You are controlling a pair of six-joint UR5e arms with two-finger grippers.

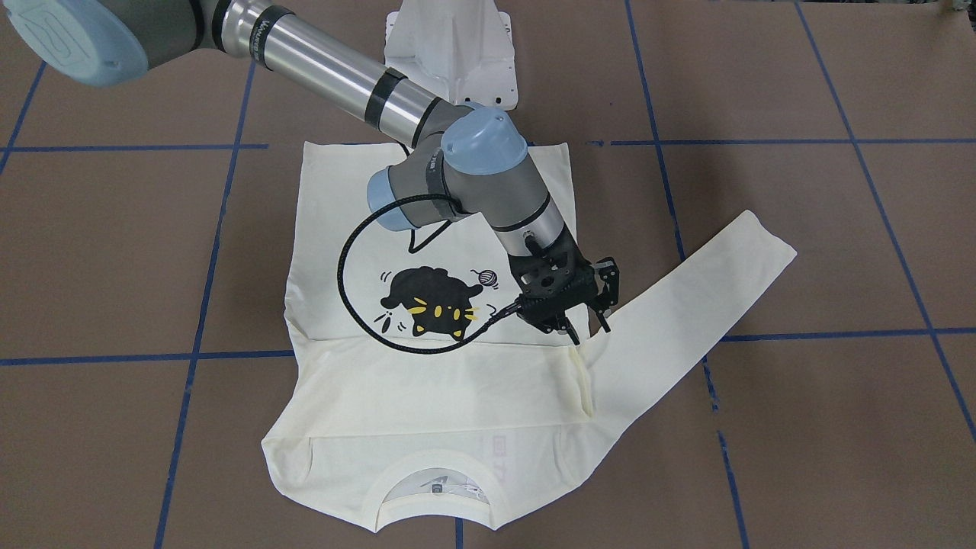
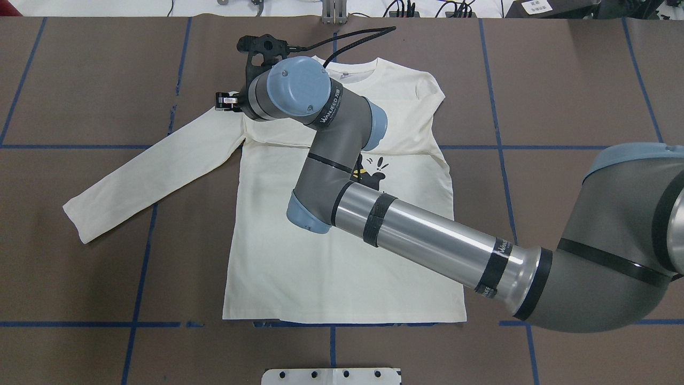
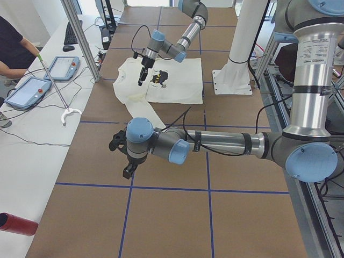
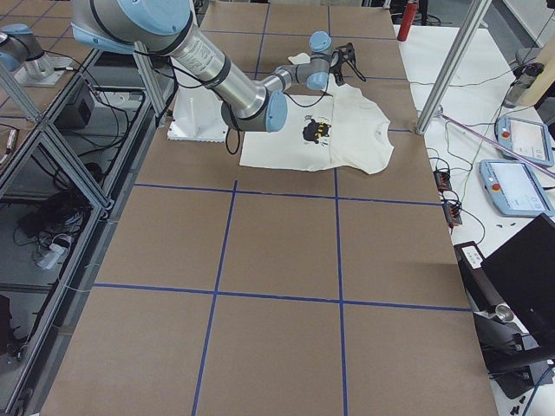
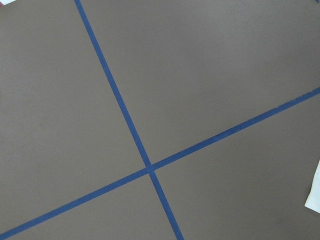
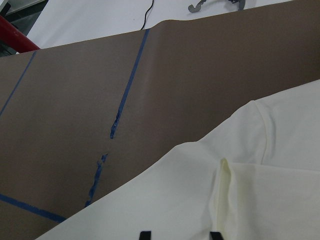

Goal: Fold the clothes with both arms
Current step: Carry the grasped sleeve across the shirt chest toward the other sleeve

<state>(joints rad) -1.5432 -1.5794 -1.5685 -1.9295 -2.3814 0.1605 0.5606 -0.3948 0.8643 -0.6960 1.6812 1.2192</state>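
Across the brown table (image 2: pixel 561 214) with its blue tape lines (image 2: pixel 497 107), the cream T-shirt (image 2: pixel 342 278) lies flat with the cat print (image 1: pixel 431 301) up and the collar (image 1: pixel 438 488) pointing away from the robot. Its sleeve (image 2: pixel 149 176) on the robot's left sticks out straight at an angle. The other looks already folded across the chest, so I judge this one to be the next fold. The right arm seems to have just laid down the folded sleeve, which would explain why it reaches across the shirt's body and sets the right gripper (image 1: pixel 590 333) at the outstretched sleeve's armpit. Its jaws stand apart and hold nothing, with the fingertips (image 6: pixel 145 234) over flat cloth near a small raised crease (image 6: pixel 223 172). The left arm (image 3: pixel 226 142) hangs high over bare table beyond the cuff (image 2: pixel 77 214), probably to take it. The left gripper (image 3: pixel 128 169) shows only in a side view, so I cannot tell how its jaws stand.
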